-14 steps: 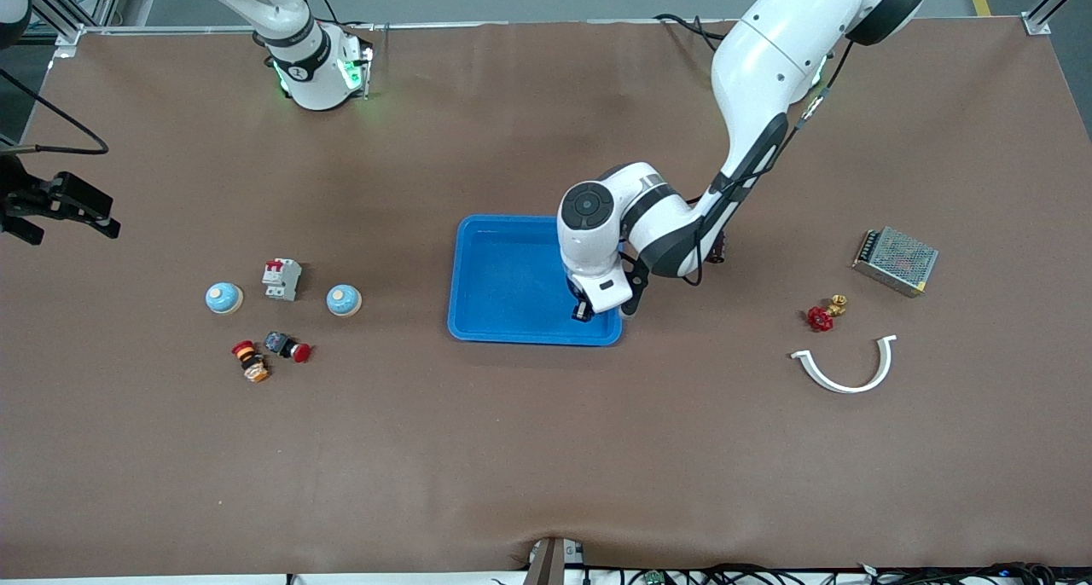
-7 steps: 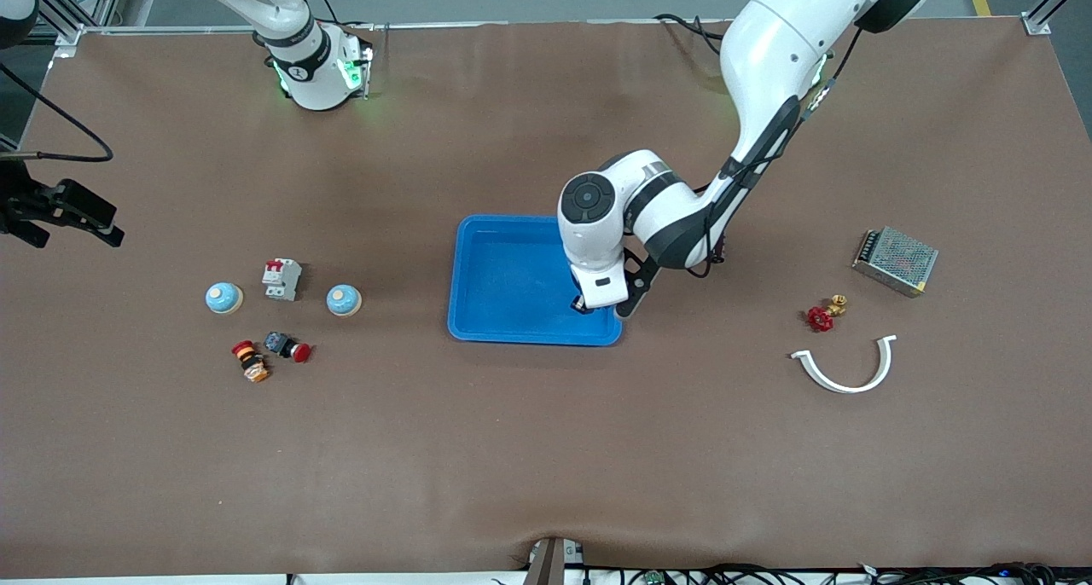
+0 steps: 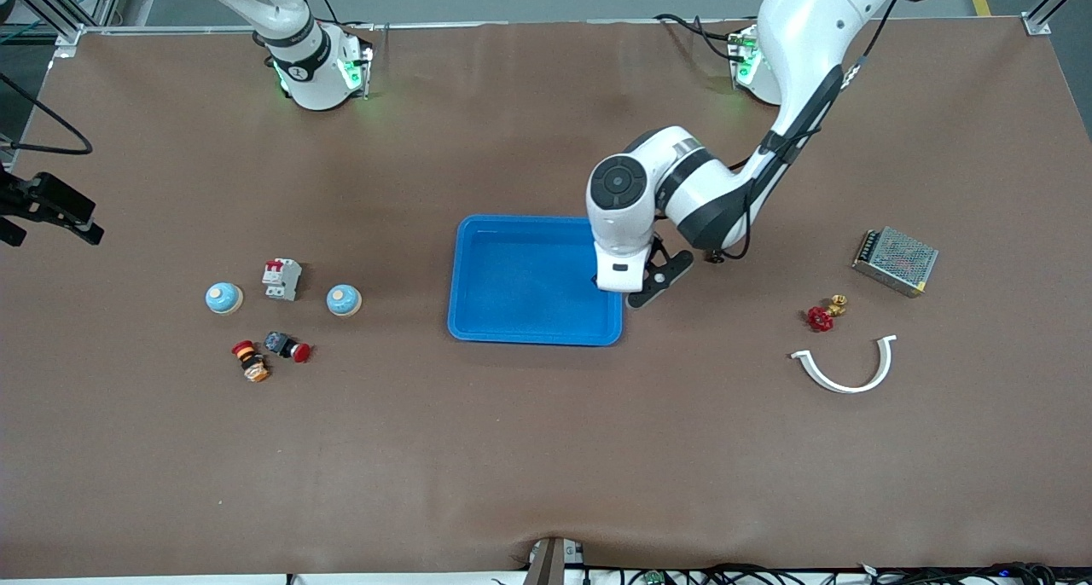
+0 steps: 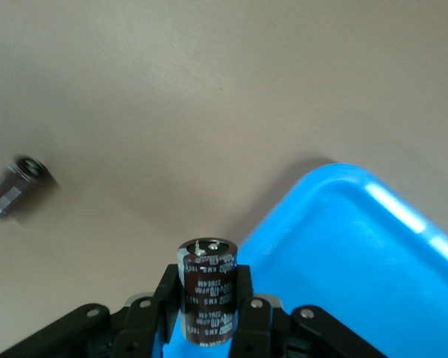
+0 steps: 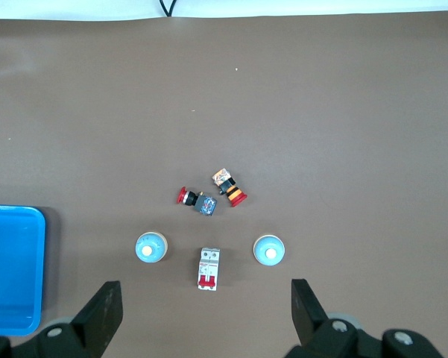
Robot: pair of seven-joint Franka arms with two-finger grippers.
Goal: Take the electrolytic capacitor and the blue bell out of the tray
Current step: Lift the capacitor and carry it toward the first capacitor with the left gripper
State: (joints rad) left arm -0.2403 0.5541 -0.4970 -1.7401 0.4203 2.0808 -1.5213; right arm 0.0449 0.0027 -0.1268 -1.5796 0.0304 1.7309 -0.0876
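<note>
Brown matting covers the table, where, with the left gripper (image 4: 207,322) clamped on the upright electrolytic capacitor (image 4: 207,300) over the tray (image 3: 512,312) rim, we carry it up and out past the edge, while the right gripper (image 5: 205,313) waits open above the blue bells (image 3: 344,299).

Counted on the brown table (image 3: 512,448), with places given relative to the tray:

- Blue tray (image 3: 512,329): one.
- Electrolytic capacitors: two, one (image 4: 207,298) over the tray's rim, one (image 4: 19,186) beside the tray.
- Blue bells: two (image 3: 224,298) (image 3: 344,299), well apart from the tray.
- Circuit breaker (image 3: 281,278): one.
- Push-button switches: two (image 3: 287,346) (image 3: 249,361).
- Red-handled valve (image 3: 823,315): one.
- White curved bracket (image 3: 845,372): one.
- Mesh-covered power supply (image 3: 896,261): one.
</note>
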